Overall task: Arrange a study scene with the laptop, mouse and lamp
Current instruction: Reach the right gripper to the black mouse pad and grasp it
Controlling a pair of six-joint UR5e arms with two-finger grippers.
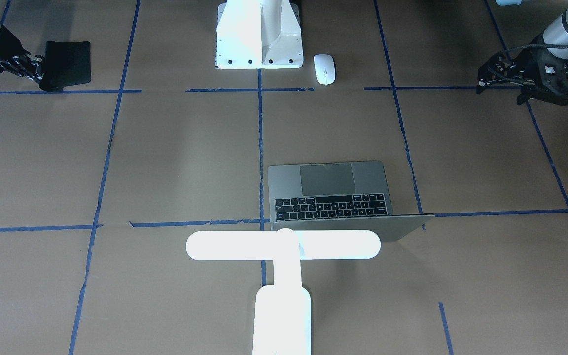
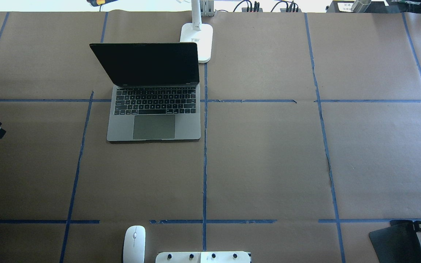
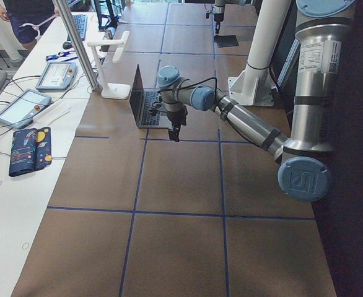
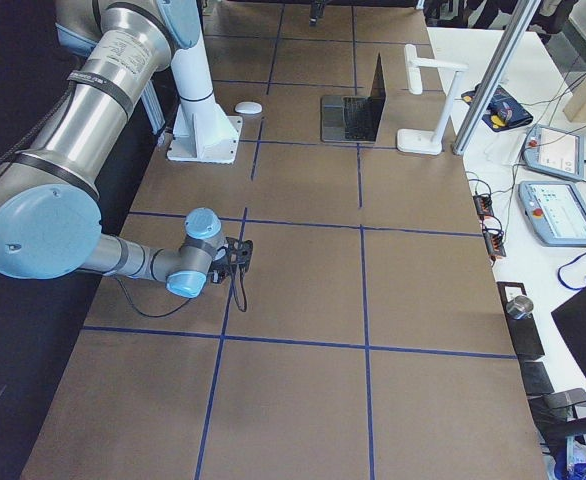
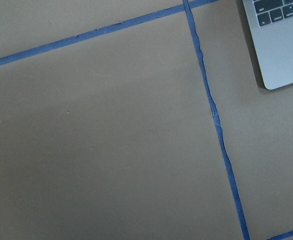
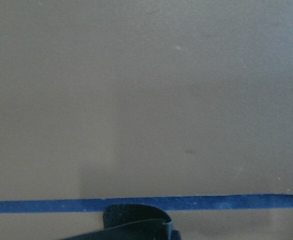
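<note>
The grey laptop (image 1: 331,195) stands open mid-table, also in the overhead view (image 2: 155,109); its corner shows in the left wrist view (image 5: 281,45). The white T-shaped lamp (image 1: 284,245) stands behind it, its base (image 2: 197,40) at the far edge. The white mouse (image 1: 324,69) lies next to the pedestal, also in the overhead view (image 2: 134,243). My left gripper (image 1: 482,81) hovers left of the laptop, empty, fingers wide open. My right gripper (image 1: 35,66) is shut on the edge of a black mat (image 1: 69,61), which shows tilted in the overhead view (image 2: 397,241).
The white pedestal with bolt holes (image 1: 259,34) stands at the robot's edge between the arms. Blue tape lines grid the brown table (image 2: 269,160). A side bench beyond the far edge holds pendants, cables and a metal post (image 4: 493,90).
</note>
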